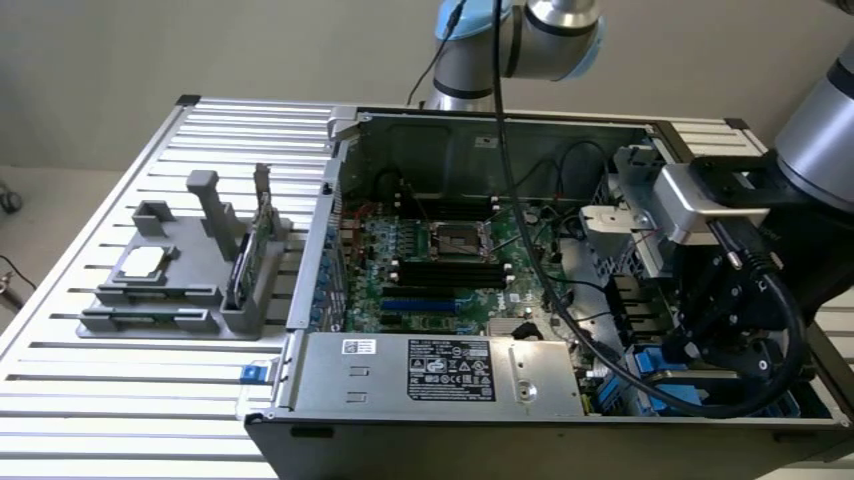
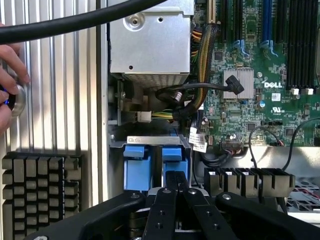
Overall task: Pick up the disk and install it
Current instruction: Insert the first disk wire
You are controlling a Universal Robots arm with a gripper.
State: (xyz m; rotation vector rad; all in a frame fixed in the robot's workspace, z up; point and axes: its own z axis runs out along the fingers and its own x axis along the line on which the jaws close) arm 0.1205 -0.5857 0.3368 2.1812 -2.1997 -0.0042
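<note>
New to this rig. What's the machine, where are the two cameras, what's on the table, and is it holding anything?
The machine is a single robot arm with a black gripper at its end. One picture is taken by a camera off the arm and looks down on a ribbed metal table. The other is taken by a camera on the wrist and looks past the gripper.

An open computer case lies on the table, showing its motherboard and a grey power supply box. On the exterior view's left stands a grey tray with a small silver chip.

The gripper is shut, right over the blue drive carriers in the case's bay. I can't tell whether it grips one. A person's hand rests on a button at the table's edge.
</note>
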